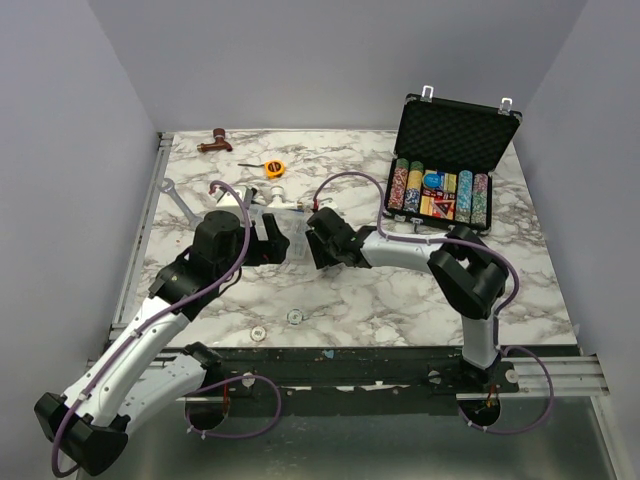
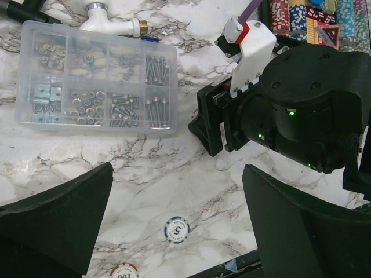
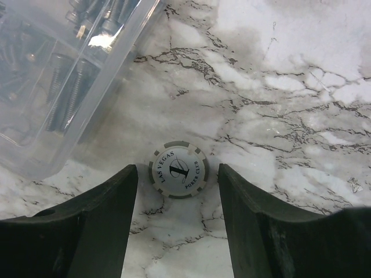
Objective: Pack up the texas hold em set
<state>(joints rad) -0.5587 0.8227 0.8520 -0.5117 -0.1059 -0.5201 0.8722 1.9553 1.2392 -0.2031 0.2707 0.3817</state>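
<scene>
A stray chip [image 2: 176, 230] and a second chip [image 2: 123, 271] lie at the near edge of the worktop [image 1: 400, 300], with the left gripper [image 2: 177, 171] open and empty nearby. The right gripper [image 3: 177, 171] straddles a white chip [image 3: 177, 171], jaws apart and not yet gripping. The case [image 1: 455, 130], mostly filled, waits open at the far right corner.

The black case [image 1: 455, 165] stands open at 1 o'clock on the table [image 1: 400, 290], its foam-lined lid upright and rows of multicoloured chips [image 1: 440, 193] inside. A grey-white chip [image 3: 178, 169] lies flat near centre. A blue-white chip [image 2: 176, 229] and a red-edged chip [image 2: 124, 271] lie toward 6 o'clock.
</scene>
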